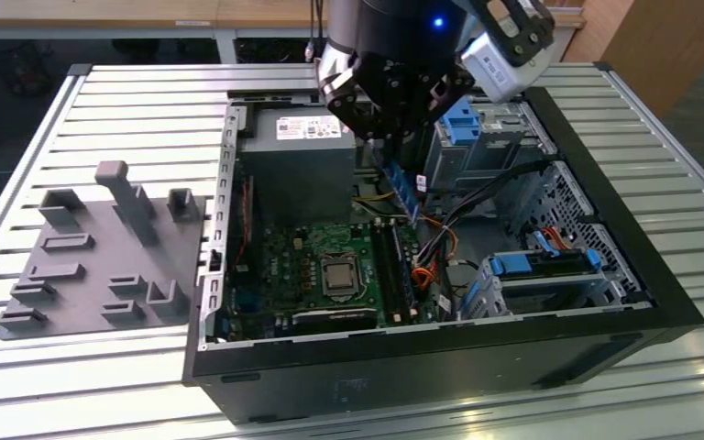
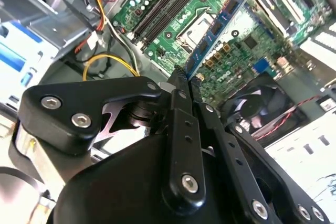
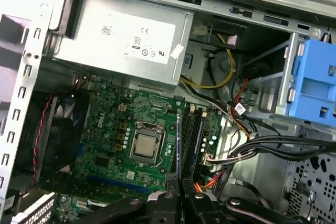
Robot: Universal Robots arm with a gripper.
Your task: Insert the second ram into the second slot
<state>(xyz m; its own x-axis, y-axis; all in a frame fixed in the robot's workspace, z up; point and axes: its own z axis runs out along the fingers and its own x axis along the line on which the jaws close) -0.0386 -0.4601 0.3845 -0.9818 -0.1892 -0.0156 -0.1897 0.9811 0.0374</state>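
My gripper (image 1: 391,145) is shut on the second ram (image 1: 402,183), a thin blue stick with dark chips that hangs below the fingers inside the open computer case. In the second wrist view the ram (image 2: 218,24) runs out from the black fingertips (image 2: 181,77) over the green motherboard. In the first wrist view it appears edge-on as a thin blue line (image 3: 178,140) beside the long dark memory slots (image 3: 192,135). The slots (image 1: 398,266) lie next to the processor (image 1: 334,275), below the stick and apart from it. I cannot tell which one is the second slot.
The case (image 1: 450,353) stands on a slatted metal table. Inside are a power supply (image 1: 297,160), blue drive caddies (image 1: 548,266), loose cables (image 1: 450,240) and a fan (image 2: 257,114). A grey parts fixture (image 1: 95,261) sits at the exterior view's left.
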